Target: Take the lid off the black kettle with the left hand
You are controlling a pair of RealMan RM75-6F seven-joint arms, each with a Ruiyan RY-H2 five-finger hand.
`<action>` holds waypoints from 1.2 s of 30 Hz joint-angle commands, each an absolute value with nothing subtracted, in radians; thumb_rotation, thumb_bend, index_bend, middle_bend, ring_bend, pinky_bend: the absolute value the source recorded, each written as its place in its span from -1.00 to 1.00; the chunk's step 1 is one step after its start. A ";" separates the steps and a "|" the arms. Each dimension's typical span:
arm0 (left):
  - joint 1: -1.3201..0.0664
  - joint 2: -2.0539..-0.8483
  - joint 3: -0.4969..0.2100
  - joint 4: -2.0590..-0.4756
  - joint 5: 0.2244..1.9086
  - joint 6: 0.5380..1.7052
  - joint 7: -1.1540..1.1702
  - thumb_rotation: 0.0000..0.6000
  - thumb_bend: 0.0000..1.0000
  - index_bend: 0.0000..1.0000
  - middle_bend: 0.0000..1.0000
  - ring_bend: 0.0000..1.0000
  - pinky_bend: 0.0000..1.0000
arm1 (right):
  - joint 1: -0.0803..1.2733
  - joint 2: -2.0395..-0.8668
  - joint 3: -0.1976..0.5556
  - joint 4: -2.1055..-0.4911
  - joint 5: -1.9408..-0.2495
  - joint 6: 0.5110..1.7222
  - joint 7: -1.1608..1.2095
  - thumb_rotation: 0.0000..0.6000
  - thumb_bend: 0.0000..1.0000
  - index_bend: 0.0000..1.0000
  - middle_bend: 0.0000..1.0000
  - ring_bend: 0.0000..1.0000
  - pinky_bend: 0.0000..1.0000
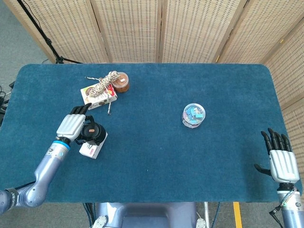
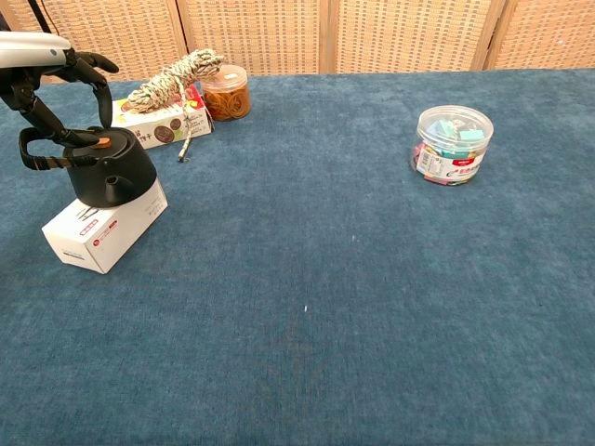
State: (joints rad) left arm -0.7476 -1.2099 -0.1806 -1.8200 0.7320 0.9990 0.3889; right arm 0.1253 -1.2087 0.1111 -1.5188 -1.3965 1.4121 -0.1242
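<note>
Beneath the left hand (image 2: pixel 46 70), whose fingers curl spread and empty over the lid (image 2: pixel 99 143), the black kettle (image 2: pixel 112 172) perches on a white box (image 2: pixel 100 228) (unsteady footing); a sideways nudge could topple it.

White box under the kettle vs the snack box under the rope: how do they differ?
The white box is plain white and carries the black kettle; the snack box is printed in colour and carries a coil of rope. The white box sits nearer the camera, the snack box further back. Both lie flat on the table.
</note>
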 commanded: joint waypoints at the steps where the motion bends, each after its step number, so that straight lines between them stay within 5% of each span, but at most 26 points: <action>1: -0.751 -1.211 -0.180 -1.826 0.716 1.010 0.397 1.00 -0.33 0.05 -1.00 -1.00 -1.00 | 0.125 -1.208 0.111 -1.520 -1.397 1.413 -0.124 1.00 -1.00 -1.00 -1.00 -1.00 -1.00; 21: -0.758 -1.254 -0.169 -1.807 0.654 1.039 0.411 1.00 -0.32 0.06 -1.00 -1.00 -1.00 | 0.123 -1.200 0.106 -1.529 -1.402 1.417 -0.116 1.00 -1.00 -1.00 -1.00 -1.00 -1.00; 36: -0.756 -1.254 -0.166 -1.810 0.656 1.049 0.409 1.00 -0.29 0.25 -1.00 -1.00 -1.00 | 0.123 -1.198 0.104 -1.528 -1.406 1.420 -0.107 1.00 -1.00 -1.00 -1.00 -1.00 -1.00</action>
State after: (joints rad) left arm -0.7574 -1.2552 -0.1655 -1.8085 0.6546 1.0478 0.4104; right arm 0.1225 -1.1981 0.1039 -1.5277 -1.4059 1.4201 -0.1069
